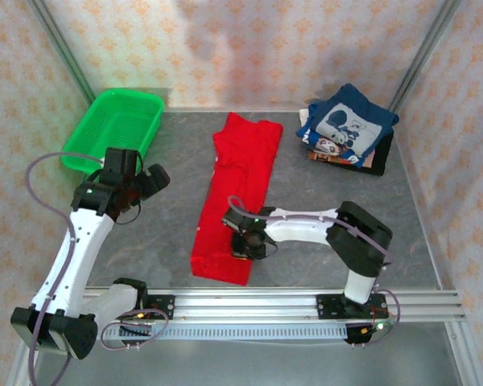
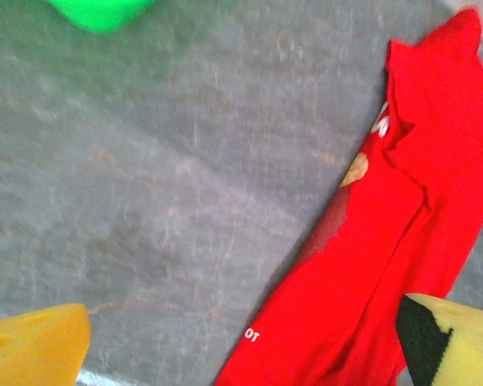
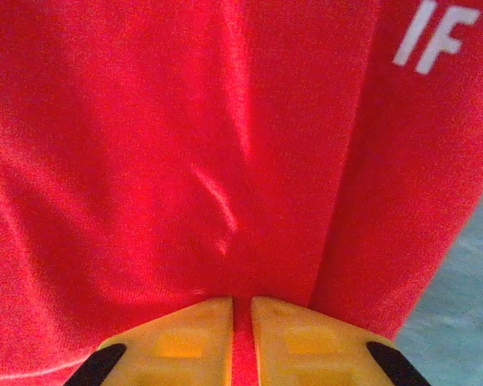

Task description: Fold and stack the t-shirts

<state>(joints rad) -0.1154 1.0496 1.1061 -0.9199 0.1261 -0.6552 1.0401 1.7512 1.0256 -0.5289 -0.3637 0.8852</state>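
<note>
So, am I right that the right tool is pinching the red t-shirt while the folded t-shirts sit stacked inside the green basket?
Not quite. The folded t-shirts sit stacked on the table at its far right corner, not inside the green basket, as the top external view shows. The right tool is indeed pinching the red t-shirt.

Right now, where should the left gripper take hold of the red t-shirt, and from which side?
Probably its near left corner, coming in from the left over the bare table. The red t-shirt lies flat as a long strip, that edge faces the open left gripper, and the right gripper pinches the near end's right side.
</note>
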